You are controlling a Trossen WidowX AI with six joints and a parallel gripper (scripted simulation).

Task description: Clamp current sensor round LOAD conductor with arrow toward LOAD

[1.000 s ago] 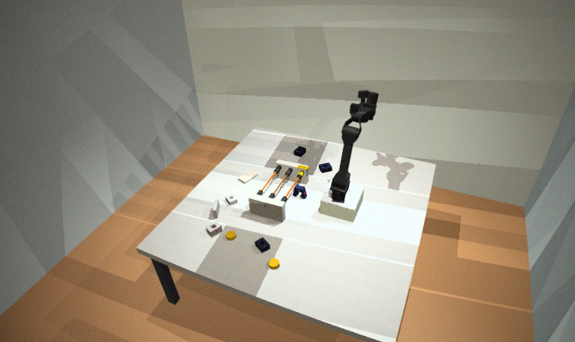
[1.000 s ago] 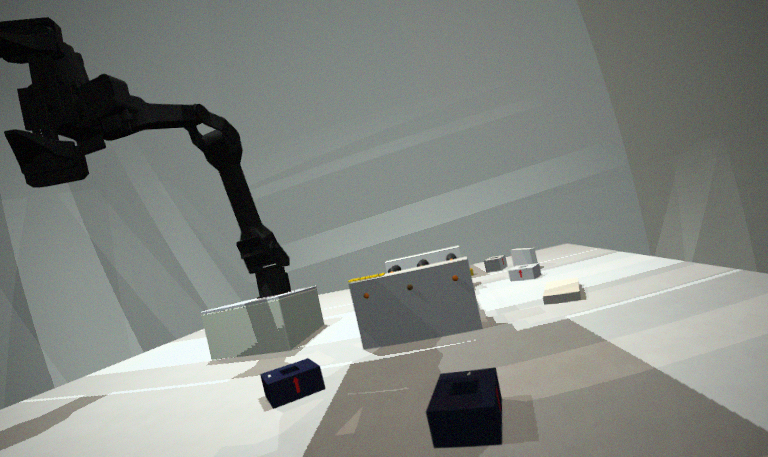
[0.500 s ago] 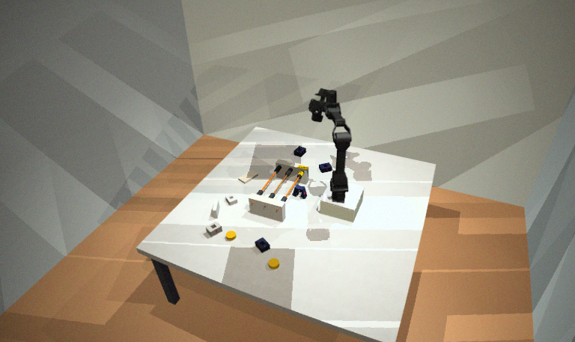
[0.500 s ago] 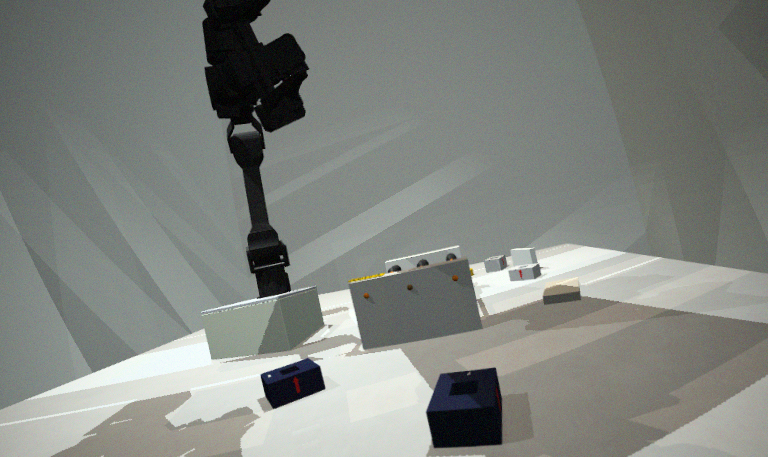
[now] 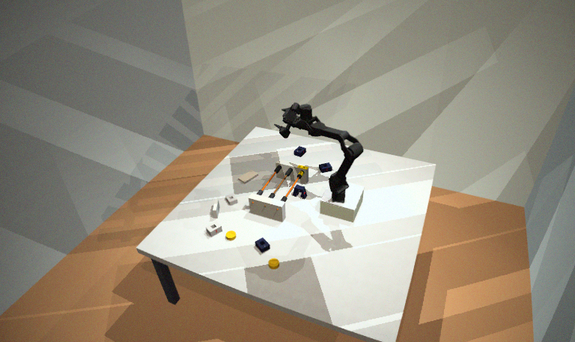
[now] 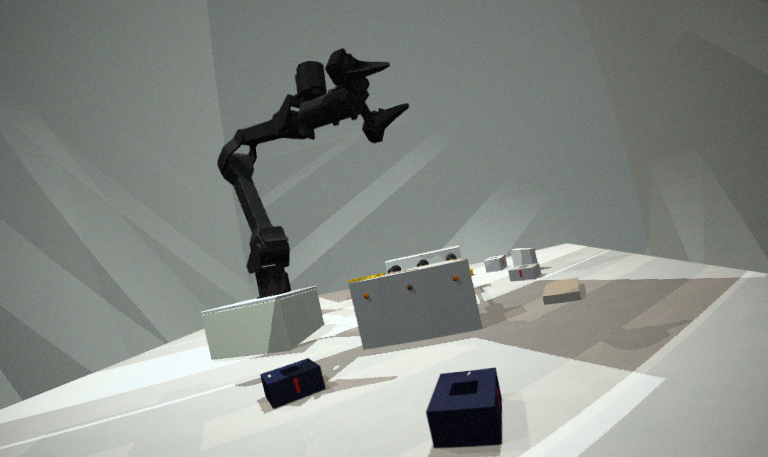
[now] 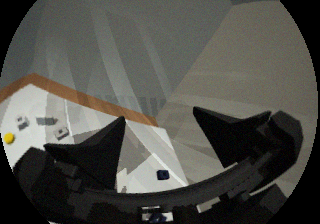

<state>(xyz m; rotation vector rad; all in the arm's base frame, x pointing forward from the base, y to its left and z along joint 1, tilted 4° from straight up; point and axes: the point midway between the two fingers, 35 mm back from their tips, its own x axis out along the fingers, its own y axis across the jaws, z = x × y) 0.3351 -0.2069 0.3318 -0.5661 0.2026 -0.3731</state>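
Note:
My gripper (image 5: 279, 117) (image 6: 398, 85) (image 7: 159, 115) is open and empty, high above the far part of the table. The open split-core sensor (image 5: 299, 189) is dark blue and stands on the table between the conductor stand and the robot's plinth; it is hidden in the exterior view. Three conductors run between the stand's two upright panels (image 5: 266, 209) (image 6: 416, 310). The conductor nearest the robot (image 5: 291, 188) is orange, with yellow at its far end. A yellow marker (image 5: 302, 167) (image 6: 367, 278) sits on top of the far panel there; its lettering is not legible.
Closed dark blue blocks (image 5: 299, 151) (image 5: 325, 167) (image 5: 262, 245) (image 6: 308, 385) (image 6: 464, 429) (image 7: 163, 175) lie around the stand. Pale blocks (image 5: 214, 230) (image 6: 523, 272), yellow discs (image 5: 230, 235) (image 5: 273, 263) and a beige slab (image 5: 248, 176) (image 6: 562, 291) are also on the table.

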